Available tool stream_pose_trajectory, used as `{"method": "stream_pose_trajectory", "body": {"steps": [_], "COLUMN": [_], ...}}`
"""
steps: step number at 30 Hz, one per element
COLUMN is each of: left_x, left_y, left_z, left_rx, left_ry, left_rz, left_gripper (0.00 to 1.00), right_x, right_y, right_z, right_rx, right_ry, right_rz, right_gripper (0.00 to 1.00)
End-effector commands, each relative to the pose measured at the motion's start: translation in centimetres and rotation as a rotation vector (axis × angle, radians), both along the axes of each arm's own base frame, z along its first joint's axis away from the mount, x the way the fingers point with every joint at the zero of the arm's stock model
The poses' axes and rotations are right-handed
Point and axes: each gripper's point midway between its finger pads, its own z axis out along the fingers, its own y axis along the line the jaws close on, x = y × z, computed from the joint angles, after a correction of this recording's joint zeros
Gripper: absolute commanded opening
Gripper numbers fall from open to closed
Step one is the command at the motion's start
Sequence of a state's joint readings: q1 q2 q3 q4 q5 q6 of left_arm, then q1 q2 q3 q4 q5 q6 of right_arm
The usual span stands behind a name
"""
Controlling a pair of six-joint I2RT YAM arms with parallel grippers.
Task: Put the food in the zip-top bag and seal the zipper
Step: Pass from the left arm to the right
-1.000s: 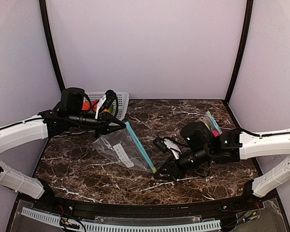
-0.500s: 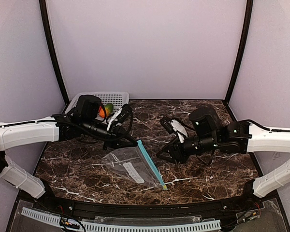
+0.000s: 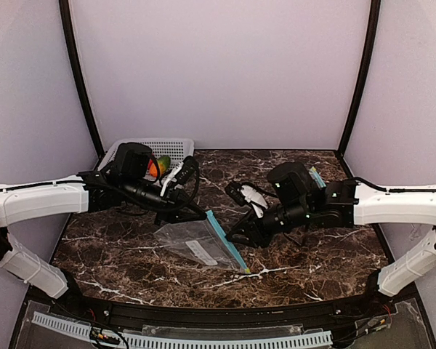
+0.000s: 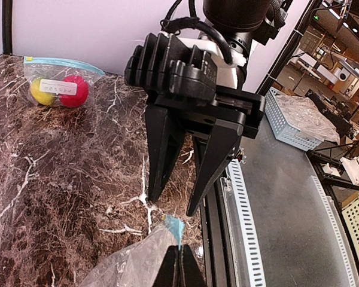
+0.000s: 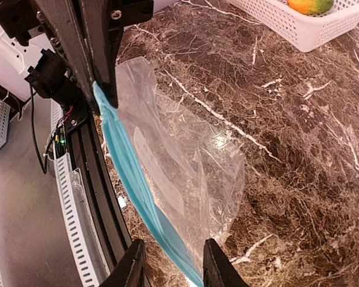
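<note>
The left end effector [image 3: 200,211] is pinched shut on one top corner of the zip-top bag [image 3: 196,243], lifting that corner while the rest lies near the middle of the table [image 3: 298,251]. The right end effector [image 5: 169,263] has its fingers apart, with the blue zipper strip [image 5: 128,173] running between them, not squeezed yet. The food [image 3: 158,166] sits in the white basket [image 3: 176,147] at the far left corner, and the bag looks empty. So I think the right one should grab just one side of the mouth and pull gently, so the bag opens wide and does not slip.
</note>
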State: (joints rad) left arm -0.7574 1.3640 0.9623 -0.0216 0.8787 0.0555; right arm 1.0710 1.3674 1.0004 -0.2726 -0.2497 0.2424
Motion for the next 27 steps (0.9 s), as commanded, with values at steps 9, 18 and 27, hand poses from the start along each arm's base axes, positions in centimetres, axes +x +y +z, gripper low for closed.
{"method": "stream_pose_trajectory", "body": {"steps": [9,18,27], "left_x": [-0.2,0.0,0.3], "left_y": [-0.3,-0.3,-0.3], "left_z": [1.3,1.0,0.9], "left_rx": [-0.025,-0.018,-0.010], "left_ry": [-0.015,-0.015,-0.017], "left_rz": [-0.016,-0.010,0.009], "left_gripper": [0.01,0.01,0.01], "right_x": [0.4,-0.1,0.1], "right_y": [1.4,1.9,2.2], "right_z": [0.9,0.6,0.8], "right_rx": [0.043,0.055,0.075], "right_ry": [-0.020,0.003,0.008], "right_rz": [0.031,0.065,0.050], "right_gripper": [0.25,0.13,0.00]}}
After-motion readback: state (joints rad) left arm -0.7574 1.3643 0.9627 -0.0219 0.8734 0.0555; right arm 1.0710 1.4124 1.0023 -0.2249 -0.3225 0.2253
